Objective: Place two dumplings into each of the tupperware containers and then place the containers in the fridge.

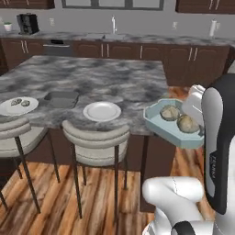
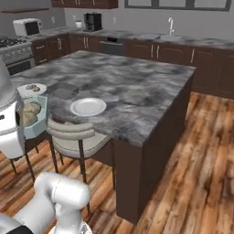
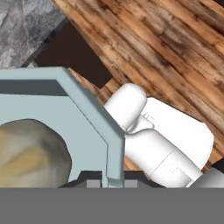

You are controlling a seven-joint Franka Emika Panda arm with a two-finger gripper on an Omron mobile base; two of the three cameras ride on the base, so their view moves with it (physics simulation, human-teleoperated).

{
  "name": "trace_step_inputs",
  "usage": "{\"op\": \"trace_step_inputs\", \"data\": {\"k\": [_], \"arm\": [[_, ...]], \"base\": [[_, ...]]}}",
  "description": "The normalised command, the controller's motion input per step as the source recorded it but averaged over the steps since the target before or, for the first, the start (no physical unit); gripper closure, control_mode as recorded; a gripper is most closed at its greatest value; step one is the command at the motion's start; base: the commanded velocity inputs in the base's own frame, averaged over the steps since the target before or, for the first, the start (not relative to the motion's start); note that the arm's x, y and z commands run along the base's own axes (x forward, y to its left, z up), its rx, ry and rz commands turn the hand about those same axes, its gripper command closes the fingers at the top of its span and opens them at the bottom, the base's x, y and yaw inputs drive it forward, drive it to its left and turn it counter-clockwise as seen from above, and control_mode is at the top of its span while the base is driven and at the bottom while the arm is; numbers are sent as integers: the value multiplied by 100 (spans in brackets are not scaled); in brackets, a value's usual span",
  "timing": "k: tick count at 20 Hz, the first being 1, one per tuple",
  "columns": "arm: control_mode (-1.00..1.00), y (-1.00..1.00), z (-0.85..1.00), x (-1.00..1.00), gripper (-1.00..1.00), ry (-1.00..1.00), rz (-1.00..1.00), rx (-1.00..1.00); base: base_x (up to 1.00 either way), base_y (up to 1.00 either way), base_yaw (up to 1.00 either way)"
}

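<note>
No readable text anywhere

The dark panel of the robot arm [image 1: 219, 151] carries a faint marking, too blurred to make out.

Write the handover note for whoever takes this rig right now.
Gripper: shut on the pale blue container's rim, holding it in the air off the island's edge, over the wood floor.
Pale blue container: two dumplings inside, filled.
Dark grey container: on the island counter; whether it holds anything cannot be told.
White plate at the island's left: two more dumplings lie on it. A second white plate sits nearer.
Left: carry the blue container to the fridge, fill the grey one if needed, fridge it too.
</note>
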Motion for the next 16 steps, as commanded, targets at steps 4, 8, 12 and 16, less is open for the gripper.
{"op": "trace_step_inputs", "data": {"k": [4, 8, 12, 16], "arm": [[100, 0, 0, 0, 100, 0, 0, 0], [100, 0, 0, 0, 100, 0, 0, 0], [100, 0, 0, 0, 100, 0, 0, 0], [100, 0, 0, 0, 100, 0, 0, 0]], "base": [[-21, 6, 91], [-27, 50, 91], [-7, 62, 88], [0, 73, 86]]}}
